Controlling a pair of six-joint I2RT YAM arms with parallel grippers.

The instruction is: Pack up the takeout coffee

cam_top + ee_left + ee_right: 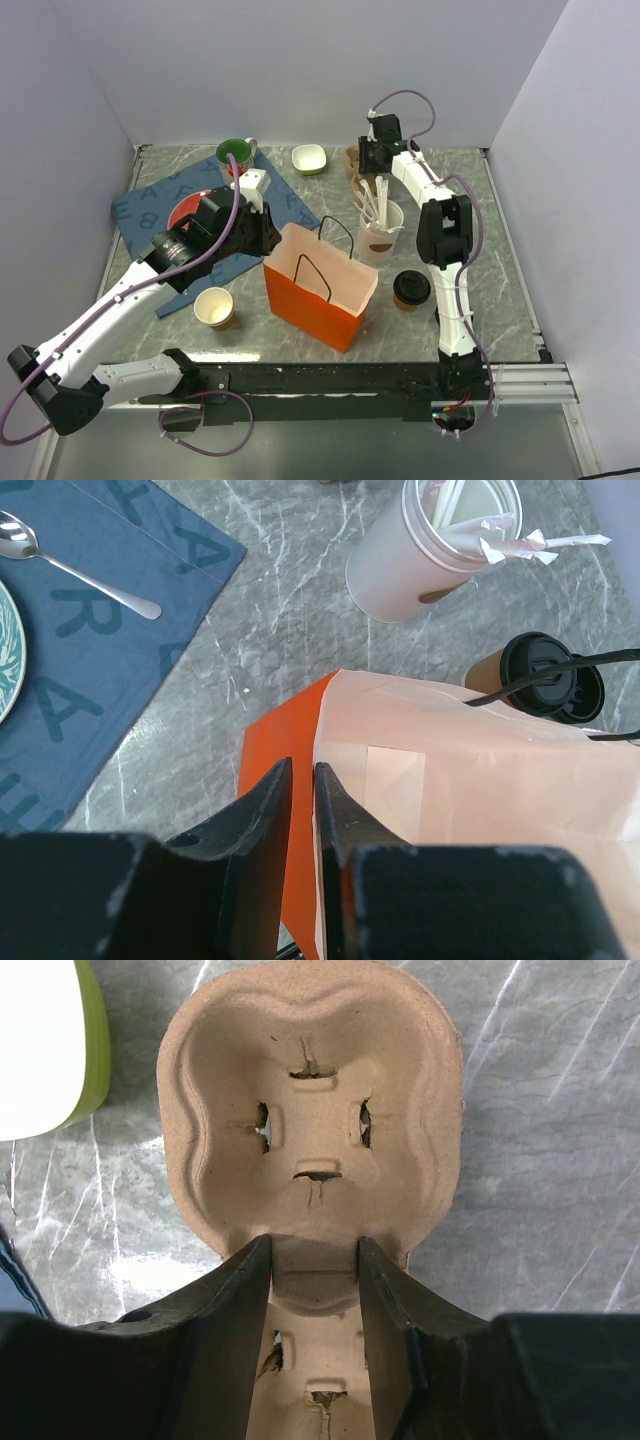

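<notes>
The takeout coffee (411, 289), a brown paper cup with a black lid, stands on the table right of the orange paper bag (320, 290). In the left wrist view the coffee (545, 675) shows just beyond the bag (480, 780). My left gripper (270, 237) is shut on the bag's left rim, one finger inside and one outside (303, 768). My right gripper (364, 160) is at the back of the table, its fingers part open around the middle ridge (313, 1245) of a brown cardboard cup carrier (310, 1090).
A lidless tan cup (214, 307) stands front left. A white cup with stirrers (381, 232) stands behind the bag. A blue placemat (140, 215) holds a red plate and spoon (80, 570). A green mug (234, 153) and a green-white bowl (309, 158) are at the back.
</notes>
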